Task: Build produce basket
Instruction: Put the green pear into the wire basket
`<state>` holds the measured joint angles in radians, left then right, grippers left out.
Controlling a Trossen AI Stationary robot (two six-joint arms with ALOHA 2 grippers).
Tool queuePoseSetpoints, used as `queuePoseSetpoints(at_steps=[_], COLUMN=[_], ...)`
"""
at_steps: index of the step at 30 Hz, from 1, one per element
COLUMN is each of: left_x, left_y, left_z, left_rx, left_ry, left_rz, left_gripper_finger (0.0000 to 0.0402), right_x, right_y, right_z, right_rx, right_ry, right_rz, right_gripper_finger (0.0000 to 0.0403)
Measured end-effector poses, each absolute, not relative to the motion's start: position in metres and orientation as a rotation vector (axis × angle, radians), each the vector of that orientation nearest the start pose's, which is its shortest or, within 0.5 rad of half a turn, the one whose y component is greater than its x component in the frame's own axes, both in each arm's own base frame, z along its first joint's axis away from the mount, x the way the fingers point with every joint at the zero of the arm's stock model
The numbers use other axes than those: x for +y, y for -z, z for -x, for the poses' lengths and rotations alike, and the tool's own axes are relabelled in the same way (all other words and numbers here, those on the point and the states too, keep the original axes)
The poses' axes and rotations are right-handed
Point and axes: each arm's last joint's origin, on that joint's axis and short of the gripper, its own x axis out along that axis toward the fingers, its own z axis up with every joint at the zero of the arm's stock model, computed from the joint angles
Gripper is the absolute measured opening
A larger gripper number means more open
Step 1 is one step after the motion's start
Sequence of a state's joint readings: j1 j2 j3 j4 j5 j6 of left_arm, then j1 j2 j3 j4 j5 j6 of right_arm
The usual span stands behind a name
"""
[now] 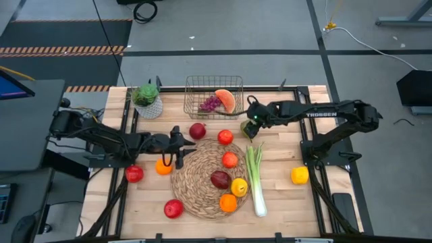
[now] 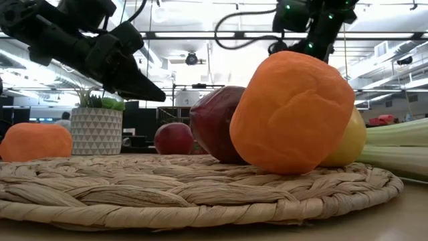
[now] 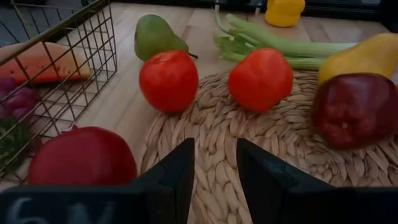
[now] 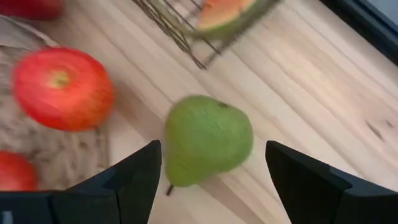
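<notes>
- While most produce sits loose on the table, the basket (image 1: 213,94) at the far edge, mid-width, already holds grapes (image 1: 210,103) & a watermelon slice (image 1: 225,100); so job looks partly done, many pcs left.
- Right gripper (image 1: 248,128) hangs w/ fingers spread wide over the green pear (image 4: 207,138), nothing held; pear lies on bare wood just outside basket's right near corner; prob. lined up for a grab, my guess.
- Left gripper (image 3: 212,167) hovers at left edge of the round straw mat (image 1: 200,177), fingers only narrowly apart, empty; aimed across mat at two red apples (image 3: 168,80); likely next pick.
- Basket: thin dark wire grid, see-thru sides; mat: coarse braided straw, spiral; fruit smooth, rounded, glossy, may roll; leek (image 1: 255,179) long, green-white, lying beside mat's right edge.
- Potted plant (image 1: 147,99) at far left, by basket.
</notes>
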<state>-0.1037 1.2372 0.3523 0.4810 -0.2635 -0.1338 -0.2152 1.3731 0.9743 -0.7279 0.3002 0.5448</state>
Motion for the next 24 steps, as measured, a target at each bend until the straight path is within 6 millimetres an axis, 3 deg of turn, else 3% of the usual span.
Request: queuePoseSetpoints(at_steps=[8,15,24], left_x=[-0.028,-0.029,-0.028], left_y=[-0.167,-0.167,-0.167], left_z=[-0.223,-0.223,-0.223], left_rx=[0.346,0.345,0.346], left_ry=[-0.173,-0.178,-0.178], left_rz=[0.057,0.063,0.063], left_gripper_finger=[0.0126,0.0125,0.0126], right_x=[-0.049,-0.046,-0.034], right_y=[-0.209,-0.196,-0.175], right_z=[-0.248,-0.245,-0.236], right_rx=[0.934,0.914,0.932], right_ry=[0.783,0.803,0.799], right_rz=[-0.438,-0.36,-0.429], right_gripper_finger=[0.0293,0.0293,0.0294])
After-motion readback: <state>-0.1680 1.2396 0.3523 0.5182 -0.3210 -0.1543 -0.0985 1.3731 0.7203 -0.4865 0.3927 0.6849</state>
